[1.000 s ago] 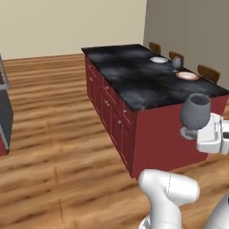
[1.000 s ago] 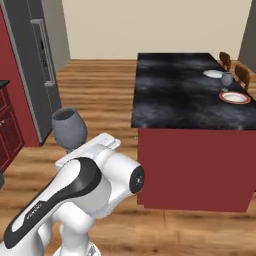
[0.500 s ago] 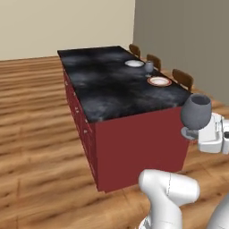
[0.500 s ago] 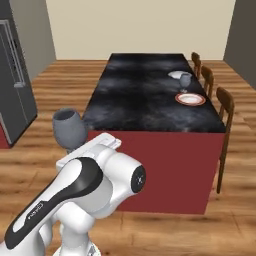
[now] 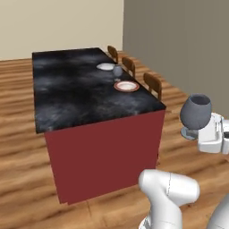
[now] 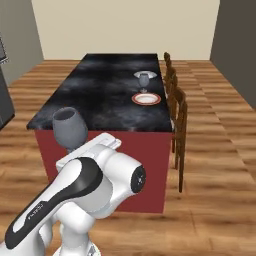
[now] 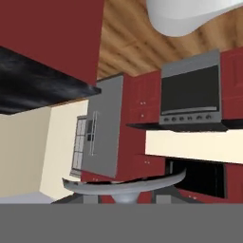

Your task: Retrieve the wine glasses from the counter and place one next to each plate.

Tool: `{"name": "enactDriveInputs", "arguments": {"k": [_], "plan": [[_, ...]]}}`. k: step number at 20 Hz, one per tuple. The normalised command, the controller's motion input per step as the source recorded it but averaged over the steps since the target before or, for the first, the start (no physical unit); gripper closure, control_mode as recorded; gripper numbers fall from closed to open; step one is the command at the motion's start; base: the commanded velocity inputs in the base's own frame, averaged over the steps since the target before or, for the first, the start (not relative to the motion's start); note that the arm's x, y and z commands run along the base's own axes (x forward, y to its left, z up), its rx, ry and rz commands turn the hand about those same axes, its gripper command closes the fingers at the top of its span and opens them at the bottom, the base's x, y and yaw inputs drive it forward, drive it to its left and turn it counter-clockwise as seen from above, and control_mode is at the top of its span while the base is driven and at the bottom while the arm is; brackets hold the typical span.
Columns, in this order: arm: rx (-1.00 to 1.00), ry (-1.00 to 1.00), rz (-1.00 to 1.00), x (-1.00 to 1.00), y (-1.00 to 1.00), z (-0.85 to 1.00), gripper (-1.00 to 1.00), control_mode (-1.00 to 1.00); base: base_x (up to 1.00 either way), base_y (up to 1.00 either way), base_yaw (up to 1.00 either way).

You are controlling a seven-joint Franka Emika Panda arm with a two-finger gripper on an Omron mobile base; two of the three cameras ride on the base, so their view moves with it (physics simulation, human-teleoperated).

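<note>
Grey translucent wine goblet (image 5: pixel 195 112) carried upright in the closed gripper (image 5: pixel 210 136), near the black-topped red island (image 6: pixel 100 100).
Both base views show a second grey goblet (image 6: pixel 144 80) on the island between the orange-rimmed white plate (image 6: pixel 146 98) and the plain white plate (image 5: pixel 106 66); the hand view shows the held goblet's round foot (image 7: pixel 124 185), a steel fridge (image 7: pixel 102 128) and a dark oven (image 7: pixel 191 90).

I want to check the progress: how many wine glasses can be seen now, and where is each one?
2. One wine glass is held upright in the gripper, off the island. The other wine glass stands on the island, between the two plates.
</note>
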Motion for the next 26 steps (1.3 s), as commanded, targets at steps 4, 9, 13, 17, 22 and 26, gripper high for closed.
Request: {"name": "enactDriveInputs", "arguments": {"k": [4, 9, 13, 17, 22, 26], "plan": [[0.0, 0.0, 0.0, 0.0, 0.0, 0.0, 1.0, 1.0, 0.34, -1.0, 0.0], [0.0, 0.0, 0.0, 0.0, 0.0, 0.0, 1.0, 1.0, 0.6, -1.0, 0.01], [0.0, 0.0, 0.0, 0.0, 0.0, 0.0, 1.0, 1.0, 0.83, -1.0, 0.24], [0.0, 0.0, 0.0, 0.0, 0.0, 0.0, 1.0, 1.0, 0.89, -0.73, 0.64], [0.0, 0.0, 0.0, 0.0, 0.0, 0.0, 1.0, 1.0, 0.54, -0.17, 0.92], [0.0, 0.0, 0.0, 0.0, 0.0, 0.0, 1.0, 1.0, -0.1, -0.35, 0.95]]}}
